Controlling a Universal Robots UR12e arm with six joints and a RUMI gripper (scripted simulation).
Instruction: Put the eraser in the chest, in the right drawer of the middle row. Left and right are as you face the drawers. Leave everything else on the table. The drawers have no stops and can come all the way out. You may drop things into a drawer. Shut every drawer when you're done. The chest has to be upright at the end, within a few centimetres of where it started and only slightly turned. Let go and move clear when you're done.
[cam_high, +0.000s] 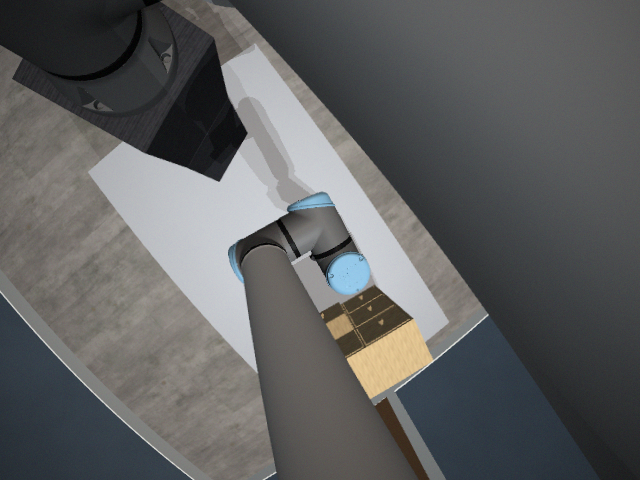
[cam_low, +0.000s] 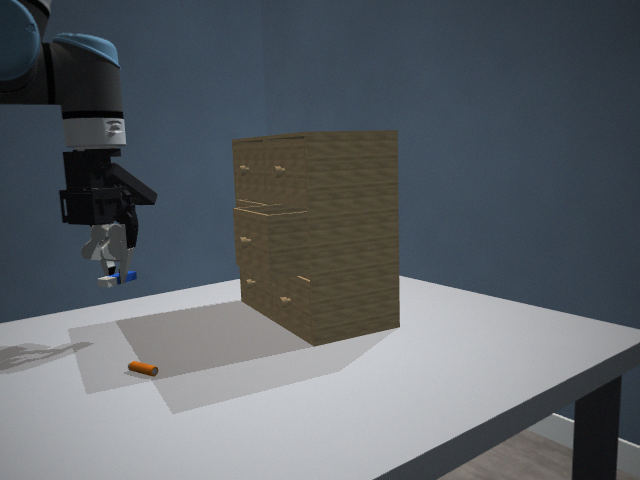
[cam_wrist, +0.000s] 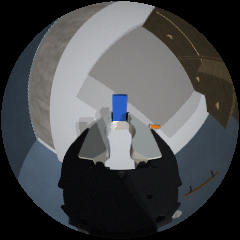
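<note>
My gripper (cam_low: 114, 272) hangs in the air to the left of the chest, well above the table, and is shut on the eraser (cam_low: 119, 279), a small blue and white block. In the wrist view the eraser (cam_wrist: 119, 108) sticks out blue beyond the fingertips. The wooden chest (cam_low: 320, 232) stands upright with its drawer fronts facing my gripper. A drawer in the middle row stands pulled out (cam_low: 268, 209), and its light inside shows from above (cam_high: 337, 324). My arm hides part of the chest (cam_high: 385, 338) in the overhead view.
An orange cylinder (cam_low: 143, 367) lies on the table below and to the right of my gripper; it also shows in the wrist view (cam_wrist: 155, 127). The near bottom drawer (cam_low: 289, 299) sticks out slightly. The table's edge runs to the right of the chest.
</note>
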